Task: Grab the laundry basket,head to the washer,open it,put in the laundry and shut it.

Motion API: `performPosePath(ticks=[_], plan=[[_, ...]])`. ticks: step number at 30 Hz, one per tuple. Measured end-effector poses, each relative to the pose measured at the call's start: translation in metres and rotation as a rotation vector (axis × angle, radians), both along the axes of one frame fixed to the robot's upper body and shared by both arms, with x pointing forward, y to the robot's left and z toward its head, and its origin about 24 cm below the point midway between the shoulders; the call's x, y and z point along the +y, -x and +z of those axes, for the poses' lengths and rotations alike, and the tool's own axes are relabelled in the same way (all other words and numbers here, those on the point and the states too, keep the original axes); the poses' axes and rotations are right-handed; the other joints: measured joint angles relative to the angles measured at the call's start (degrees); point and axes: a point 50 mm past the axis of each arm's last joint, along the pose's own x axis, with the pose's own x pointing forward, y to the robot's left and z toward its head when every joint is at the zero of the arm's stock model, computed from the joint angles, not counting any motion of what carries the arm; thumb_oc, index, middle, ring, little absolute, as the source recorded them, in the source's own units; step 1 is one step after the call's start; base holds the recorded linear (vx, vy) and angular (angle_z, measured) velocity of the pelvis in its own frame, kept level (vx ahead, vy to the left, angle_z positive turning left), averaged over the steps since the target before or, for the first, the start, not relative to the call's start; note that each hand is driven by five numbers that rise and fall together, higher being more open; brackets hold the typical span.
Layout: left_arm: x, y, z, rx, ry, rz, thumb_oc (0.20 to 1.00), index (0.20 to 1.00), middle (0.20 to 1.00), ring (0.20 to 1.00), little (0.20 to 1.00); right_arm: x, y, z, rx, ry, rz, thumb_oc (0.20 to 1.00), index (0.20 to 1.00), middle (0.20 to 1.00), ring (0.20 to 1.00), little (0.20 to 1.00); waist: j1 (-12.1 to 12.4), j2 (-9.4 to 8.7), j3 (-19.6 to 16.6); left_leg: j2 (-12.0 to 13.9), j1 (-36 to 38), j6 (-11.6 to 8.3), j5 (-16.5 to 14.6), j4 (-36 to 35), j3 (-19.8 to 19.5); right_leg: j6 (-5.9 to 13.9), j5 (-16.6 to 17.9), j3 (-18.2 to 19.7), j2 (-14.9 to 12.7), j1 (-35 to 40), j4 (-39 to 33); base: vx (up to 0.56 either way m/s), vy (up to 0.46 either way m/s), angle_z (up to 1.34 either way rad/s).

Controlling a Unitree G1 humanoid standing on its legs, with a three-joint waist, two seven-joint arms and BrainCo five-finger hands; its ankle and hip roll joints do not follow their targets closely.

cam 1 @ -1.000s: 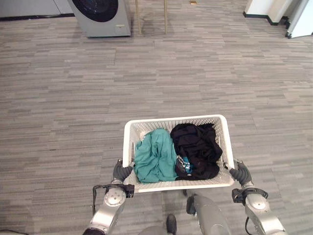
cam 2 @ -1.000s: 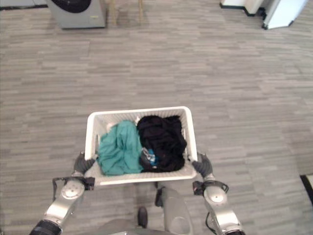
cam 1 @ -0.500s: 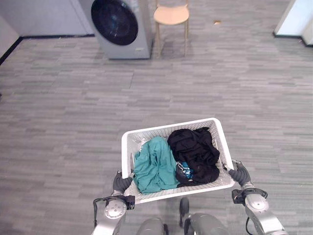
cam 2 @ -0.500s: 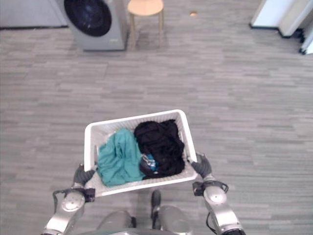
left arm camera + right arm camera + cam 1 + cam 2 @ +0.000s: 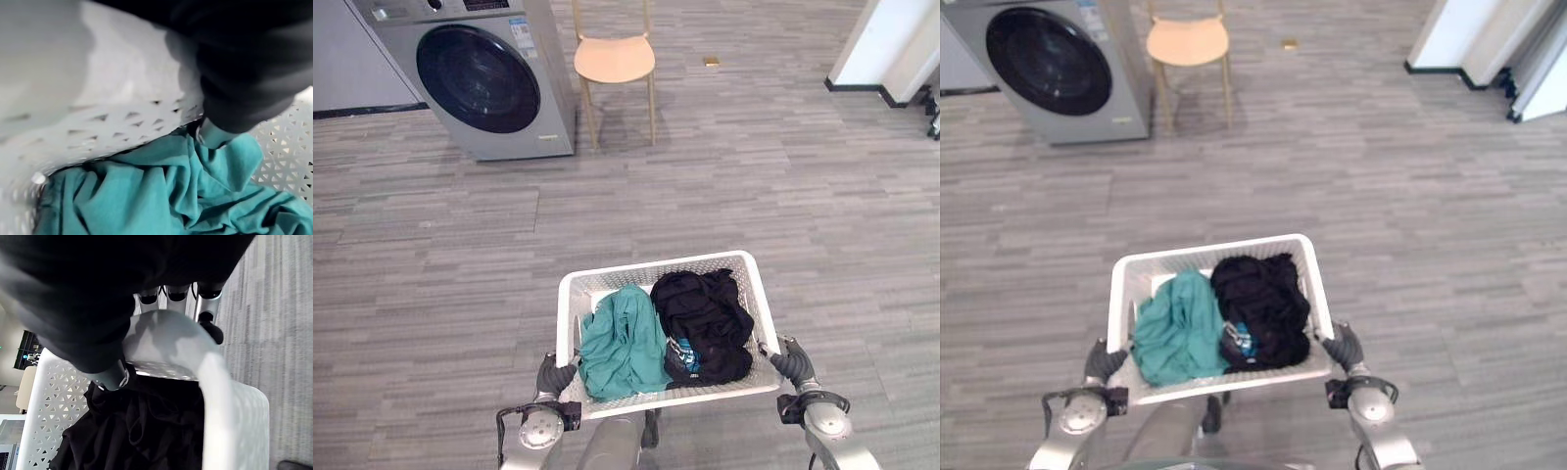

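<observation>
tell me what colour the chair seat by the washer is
Light tan; the chair shows best in the left eye view.

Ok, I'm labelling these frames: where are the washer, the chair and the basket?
washer (image 5: 480, 78), left eye view, on its round dark door.
chair (image 5: 614, 60), left eye view, on its seat.
basket (image 5: 651, 269), left eye view, on its far rim.

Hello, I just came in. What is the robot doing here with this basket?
The robot is carrying a white laundry basket, its left hand and right hand gripping opposite ends. A teal garment and black clothing lie inside. The washer stands ahead to the left with its door closed, beside a wooden chair. Open floor separates the robot from the washer, so nothing is loaded yet.
</observation>
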Motion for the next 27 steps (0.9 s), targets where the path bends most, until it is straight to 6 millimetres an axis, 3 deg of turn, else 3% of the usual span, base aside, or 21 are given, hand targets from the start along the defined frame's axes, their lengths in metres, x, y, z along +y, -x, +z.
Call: performPosePath(ticks=[2, 3, 4, 5, 7, 8, 9, 10, 12, 14, 16, 17, 18, 19, 21, 22, 23, 24, 26, 27], plan=[[0.008, -0.011, 0.010, -0.038, -0.038, -0.019, 0.200, 0.200, 0.200, 0.200, 0.200, 0.007, -0.003, 0.005, -0.032, -0.027, -0.001, 0.200, 0.200, 0.200, 0.200, 0.200, -0.22, -0.92, -1.41, -1.40, 4.22, 1.67, -2.30, -3.37, -1.90, 2.30, -0.37, 1.34, -0.56, -9.12, 12.31, 0.46, 0.209, 0.12], [0.011, -0.019, 0.016, -0.060, -0.057, -0.033, 0.200, 0.200, 0.200, 0.200, 0.200, 0.009, -0.008, 0.008, -0.049, -0.034, -0.001, 0.200, 0.200, 0.200, 0.200, 0.200, -0.57, -1.36, -1.48, -2.17, 7.65, 1.94, -3.43, -5.03, -2.49, 4.44, 0.53, 0.91, -1.83, -16.94, 27.41, 0.50, 0.205, 0.26], [0.011, -0.022, 0.018, -0.070, -0.058, -0.037, 0.200, 0.200, 0.200, 0.200, 0.200, 0.010, -0.009, 0.009, -0.056, -0.038, -0.004, 0.200, 0.200, 0.200, 0.200, 0.200, -0.95, -1.24, -1.30, -2.34, 9.44, 2.45, -5.50, -5.34, -3.04, 4.48, 0.55, 0.29, -2.32, -20.37, 31.96, 0.63, 0.180, 0.03], [0.009, -0.023, 0.018, -0.076, -0.056, -0.038, 0.200, 0.200, 0.200, 0.200, 0.200, 0.010, -0.015, 0.013, -0.081, -0.044, -0.010, 0.200, 0.200, 0.200, 0.200, 0.200, -0.96, 0.07, -0.47, -1.65, 13.38, 2.62, -6.11, -7.20, -2.95, 2.68, -2.23, -3.85, -4.10, -26.78, 35.70, 0.39, 0.073, -0.16], [0.011, -0.022, 0.019, -0.079, -0.057, -0.028, 0.200, 0.200, 0.200, 0.200, 0.200, 0.011, -0.020, 0.016, -0.096, -0.028, 0.002, 0.200, 0.200, 0.200, 0.200, 0.200, -1.54, 2.20, 0.26, -0.30, 16.86, 1.63, -6.73, -8.59, -2.76, 0.51, -3.75, -9.86, -4.70, -31.57, 26.06, 0.45, -0.006, -0.03], [0.012, -0.022, 0.019, -0.080, -0.060, -0.028, 0.200, 0.200, 0.200, 0.200, 0.200, 0.010, -0.017, 0.015, -0.086, -0.015, 0.011, 0.200, 0.200, 0.200, 0.200, 0.200, -3.25, 2.46, 0.23, -0.27, 19.26, 1.51, -6.90, -9.27, -2.96, 0.59, -2.88, -12.45, -4.23, -36.15, 13.51, 0.49, -0.036, 0.45], [0.011, -0.022, 0.018, -0.077, -0.059, -0.032, 0.200, 0.200, 0.200, 0.200, 0.200, 0.009, -0.014, 0.013, -0.074, -0.015, 0.006, 0.200, 0.200, 0.200, 0.200, 0.200, -3.88, 2.45, 0.29, -0.36, 20.76, 1.30, -7.64, -9.57, -2.80, 1.10, -2.20, -13.40, -3.41, -37.77, 8.35, 0.80, -0.097, 0.75], [0.010, -0.017, 0.015, -0.063, -0.052, -0.024, 0.200, 0.200, 0.200, 0.200, 0.200, 0.010, -0.011, 0.009, -0.060, -0.019, 0.005, 0.200, 0.200, 0.200, 0.200, 0.200, -4.64, 2.40, -0.72, 0.22, 22.91, -0.55, -11.50, -9.57, -1.54, 2.64, 0.21, -14.00, 0.31, -38.35, -9.86, 0.61, -0.096, 0.47], [0.009, -0.015, 0.010, -0.043, -0.044, -0.014, 0.200, 0.200, 0.200, 0.200, 0.200, 0.008, -0.011, 0.008, -0.051, -0.014, 0.007, 0.200, 0.200, 0.200, 0.200, 0.200, -4.42, 2.22, -0.70, 0.16, 24.68, -1.65, -12.57, -9.31, -1.67, 2.32, 1.74, -14.17, 2.57, -39.49, -17.43, 0.62, -0.111, 0.38], [0.005, -0.010, 0.002, -0.010, -0.023, -0.007, 0.200, 0.200, 0.200, 0.200, 0.200, 0.005, -0.008, 0.002, -0.019, -0.007, -0.004, 0.200, 0.200, 0.200, 0.200, 0.200, -4.86, 2.26, -0.64, -0.84, 28.85, -1.66, -12.57, -9.43, -1.71, -2.00, 4.83, -15.81, 3.58, -39.91, -17.44, 0.53, -0.112, 0.52], [0.000, -0.002, -0.004, 0.014, -0.005, -0.001, 0.200, 0.200, 0.200, 0.200, 0.200, 0.002, 0.002, -0.005, 0.017, -0.006, -0.017, 0.200, 0.200, 0.200, 0.200, 0.200, -4.91, 2.04, -0.81, -1.93, 33.34, -3.32, -13.65, -8.74, -3.32, -4.22, 5.59, -15.26, 3.68, -36.75, -15.73, 0.53, -0.157, 0.42], [-0.007, 0.007, -0.011, 0.042, 0.028, 0.016, 0.200, 0.200, 0.200, 0.200, 0.200, -0.004, 0.007, -0.009, 0.042, 0.008, -0.016, 0.200, 0.200, 0.200, 0.200, 0.200, -4.62, 3.84, -1.16, -1.04, 36.10, -4.81, -14.66, -5.65, -5.68, -9.42, 12.88, -13.92, 3.63, -34.66, -12.85, 0.71, -0.255, 0.45], [-0.008, 0.011, -0.014, 0.057, 0.030, 0.021, 0.200, 0.200, 0.200, 0.200, 0.200, -0.005, 0.007, -0.010, 0.051, 0.012, -0.017, 0.200, 0.200, 0.200, 0.200, 0.200, -4.85, 4.64, -1.64, -0.17, 34.72, -4.96, -14.68, 1.13, -8.80, -9.33, 13.59, -13.59, 3.37, -33.52, -10.08, 0.50, -0.204, 0.49], [-0.007, 0.010, -0.013, 0.056, 0.023, 0.014, 0.200, 0.200, 0.200, 0.200, 0.200, -0.004, 0.009, -0.011, 0.056, 0.011, -0.011, 0.200, 0.200, 0.200, 0.200, 0.200, -5.05, 4.41, -1.92, 0.32, 32.94, -6.81, -15.79, 7.10, -9.26, -10.58, 16.57, -12.86, 3.09, -31.72, -10.71, 0.32, -0.152, 0.53], [-0.008, 0.010, -0.013, 0.054, 0.029, 0.016, 0.200, 0.200, 0.200, 0.200, 0.200, -0.006, 0.010, -0.011, 0.055, 0.012, -0.013, 0.200, 0.200, 0.200, 0.200, 0.200, -4.72, 5.98, -2.93, 3.35, 29.70, -8.72, -16.66, 15.66, -8.07, -12.05, 16.43, -12.60, 5.53, -28.79, -12.63, 0.30, -0.187, 0.20], [-0.004, 0.008, -0.011, 0.045, 0.019, 0.019, 0.200, 0.200, 0.200, 0.200, 0.200, -0.003, 0.003, -0.007, 0.032, 0.007, -0.002, 0.200, 0.200, 0.200, 0.200, 0.200, -4.38, 5.82, -2.83, 4.36, 26.60, -9.04, -16.77, 21.20, -7.75, -13.04, 15.37, -11.98, 6.46, -27.35, -13.49, 0.34, -0.200, 0.00], [-0.002, -0.001, -0.004, 0.014, 0.005, 0.005, 0.200, 0.200, 0.200, 0.200, 0.200, -0.002, -0.005, -0.001, 0.003, 0.006, 0.008, 0.200, 0.200, 0.200, 0.200, 0.200, -4.15, 5.14, -2.32, 5.75, 19.65, -9.48, -16.24, 33.75, -7.56, -13.58, 14.54, -11.34, 7.04, -26.33, -14.32, 0.50, -0.223, -0.21], [0.001, -0.008, 0.002, -0.012, -0.007, 0.001, 0.200, 0.200, 0.200, 0.200, 0.200, 0.001, -0.012, 0.003, -0.020, 0.003, 0.016, 0.200, 0.200, 0.200, 0.200, 0.200, -2.34, 2.99, -1.02, 6.90, 13.70, -8.03, -17.34, 40.93, -6.01, -13.94, 13.62, -9.32, 7.08, -23.05, -15.84, 0.35, -0.147, -0.28], [0.004, -0.011, 0.004, -0.022, -0.016, -0.009, 0.200, 0.200, 0.200, 0.200, 0.200, 0.003, -0.016, 0.007, -0.041, -0.001, 0.020, 0.200, 0.200, 0.200, 0.200, 0.200, -1.25, 0.16, 0.56, 8.47, 8.05, -5.94, -19.04, 40.51, -3.90, -13.67, 13.40, -7.96, 6.23, -16.88, -19.55, 0.36, -0.047, -0.42], [0.004, -0.009, 0.004, -0.016, -0.016, -0.010, 0.200, 0.200, 0.200, 0.200, 0.200, 0.003, -0.018, 0.009, -0.053, -0.001, 0.019, 0.200, 0.200, 0.200, 0.200, 0.200, -1.08, -0.80, 0.56, 8.83, 3.54, -6.62, -18.86, 35.53, -4.73, -12.08, 11.92, -7.68, 5.50, -14.20, -20.56, 0.49, 0.033, -0.29]])
